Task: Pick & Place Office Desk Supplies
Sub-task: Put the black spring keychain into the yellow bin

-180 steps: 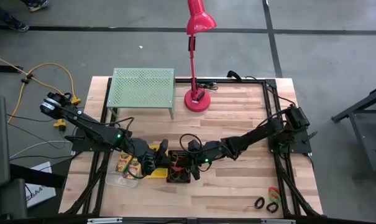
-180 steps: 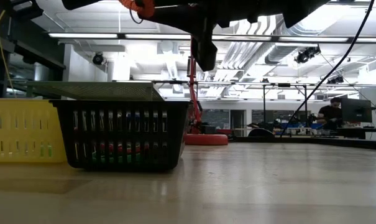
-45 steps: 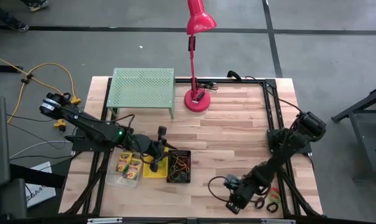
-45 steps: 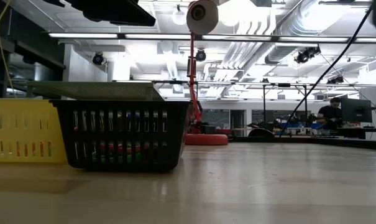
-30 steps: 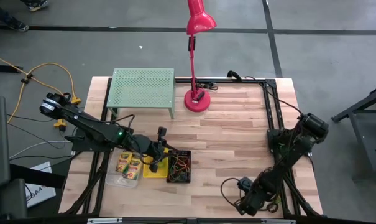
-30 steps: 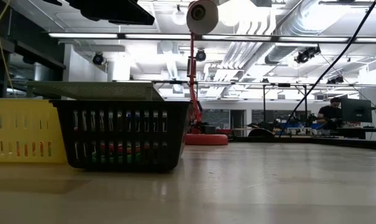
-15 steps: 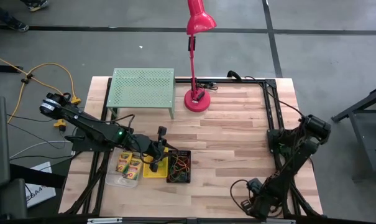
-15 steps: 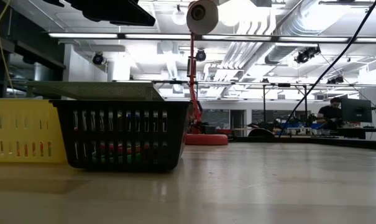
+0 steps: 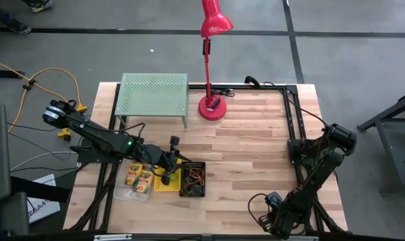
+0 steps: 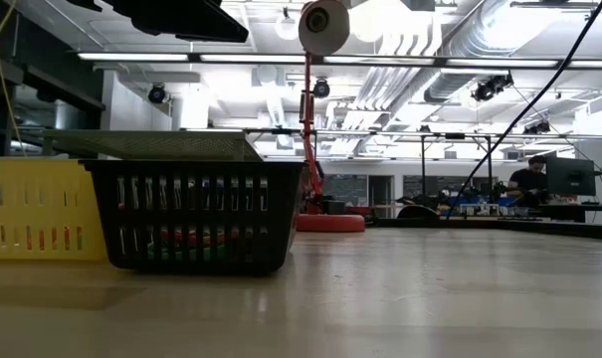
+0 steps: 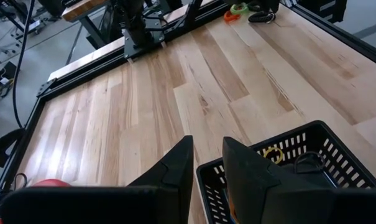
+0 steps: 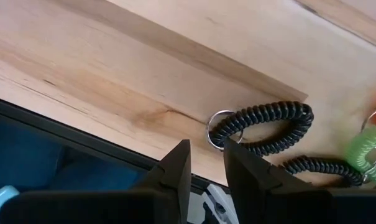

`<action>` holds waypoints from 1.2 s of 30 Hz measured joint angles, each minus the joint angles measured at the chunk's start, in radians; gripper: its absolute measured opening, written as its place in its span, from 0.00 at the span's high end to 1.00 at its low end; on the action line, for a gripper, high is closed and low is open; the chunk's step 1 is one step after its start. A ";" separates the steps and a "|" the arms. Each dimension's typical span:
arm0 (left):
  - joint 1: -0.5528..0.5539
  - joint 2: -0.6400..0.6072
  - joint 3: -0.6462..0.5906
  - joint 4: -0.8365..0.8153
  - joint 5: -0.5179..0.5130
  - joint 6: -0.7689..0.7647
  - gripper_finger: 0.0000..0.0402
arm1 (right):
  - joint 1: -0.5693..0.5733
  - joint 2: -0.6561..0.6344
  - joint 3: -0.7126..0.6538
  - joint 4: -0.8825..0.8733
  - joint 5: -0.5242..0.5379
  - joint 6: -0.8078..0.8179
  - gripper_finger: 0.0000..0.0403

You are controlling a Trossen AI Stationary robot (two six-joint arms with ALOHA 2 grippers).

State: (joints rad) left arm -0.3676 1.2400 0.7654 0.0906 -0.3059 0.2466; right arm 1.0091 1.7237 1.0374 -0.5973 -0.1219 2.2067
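Right gripper (image 12: 203, 171): low over the near right corner of the table (image 9: 256, 154), fingers a narrow gap apart, holding nothing.
Around right gripper: black coiled loop (image 12: 262, 124) with a metal ring lies on the wood just ahead of the fingertips, not touching them; a green coiled loop (image 12: 371, 149) is farther off to the side, beside the black one; the table's dark edge runs under the fingers.
In the way (right): nothing between the fingertips and the black coil.
Left gripper (image 11: 206, 165): above the far rim of the black mesh bin (image 11: 324, 146), fingers a narrow gap apart, empty.
Around left gripper: in the high view the yellow bin (image 9: 167, 182) sits under the gripper, touching the mesh bin; the clear bin (image 9: 136, 182) with crayon boxes (image 9: 140, 177) is just beyond, on the arm's side.
Mesh bin contents: tangled coloured loops (image 9: 193, 178), a yellow ring among them; the rest too small to tell.
Crayon boxes: yellow with green and red print, lying flat side by side.
Farther off: light-green perforated rack (image 9: 153, 97) and red lamp (image 9: 212, 104) at the far edge, well apart from both grippers.
Low view: mesh bin and yellow bin side by side, touching; a person (image 10: 527, 184) far in the room behind.
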 joint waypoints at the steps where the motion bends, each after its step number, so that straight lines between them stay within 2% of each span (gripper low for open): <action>1: 0.000 0.000 0.000 0.000 0.000 0.000 0.80 | 0.002 0.000 0.000 0.000 0.000 0.008 0.79; 6: 0.000 0.000 0.000 0.000 0.000 0.000 0.80 | 0.018 0.003 0.000 0.000 0.021 0.027 0.79; 24: 0.000 0.000 0.000 0.000 -0.001 0.000 0.80 | 0.043 0.094 0.002 0.042 -0.012 0.041 0.79; 36: 0.000 0.000 0.000 0.000 -0.001 0.000 0.80 | 0.043 0.096 0.002 0.041 -0.012 0.041 0.80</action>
State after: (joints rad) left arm -0.3676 1.2400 0.7654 0.0902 -0.3065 0.2466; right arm 1.0523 1.8198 1.0389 -0.5560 -0.1341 2.2475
